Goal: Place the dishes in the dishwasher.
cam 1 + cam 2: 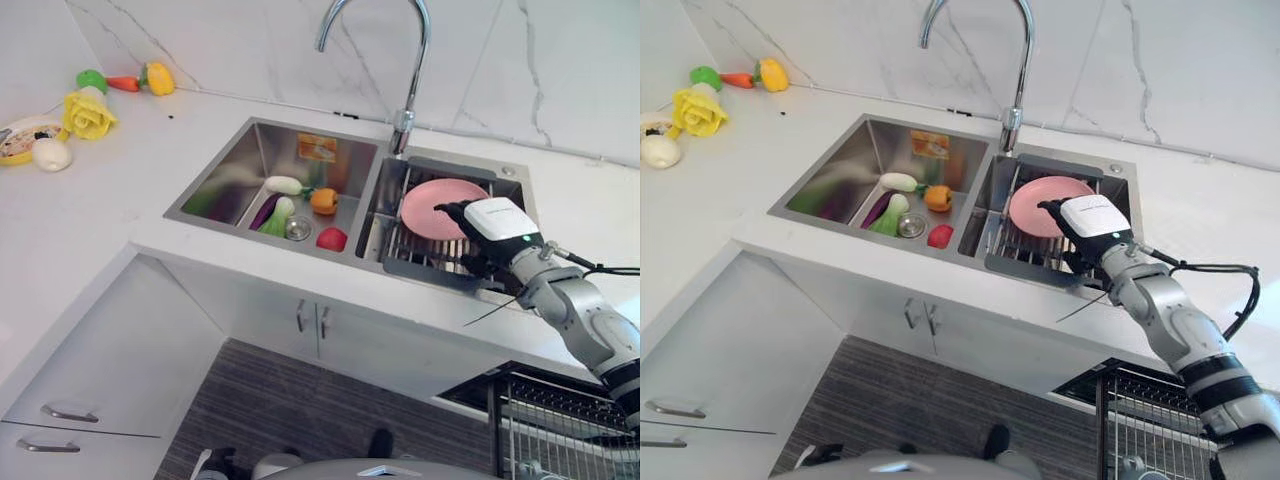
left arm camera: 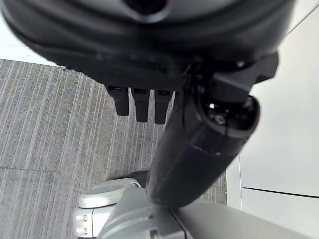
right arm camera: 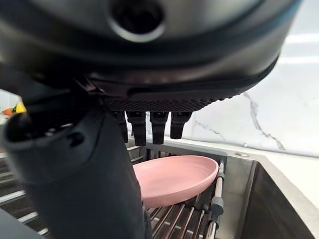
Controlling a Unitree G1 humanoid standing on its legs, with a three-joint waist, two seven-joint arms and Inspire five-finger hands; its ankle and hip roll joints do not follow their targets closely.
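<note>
Right hand over pink plate in sink rack.

Right hand [image 1: 1092,225]: above the near edge of the pink plate [image 3: 174,178], fingers [image 3: 158,127] straight and relaxed, holding nothing, apart from the plate. Pink plate: round, lying tilted on the wire rack [image 1: 425,252] in the right basin of the sink [image 1: 255,165], hollow side up, far rim raised. Left basin: toy vegetables [image 1: 300,205]. Worktop [image 1: 100,210]: more toy food [image 1: 88,112] at the far left corner. Left hand [image 2: 142,102]: hanging over the floor [image 2: 45,124], fingers straight, empty.

Kitchen: sink [image 1: 250,170], faucet [image 1: 405,60], dishwasher rack [image 1: 560,425].
</note>
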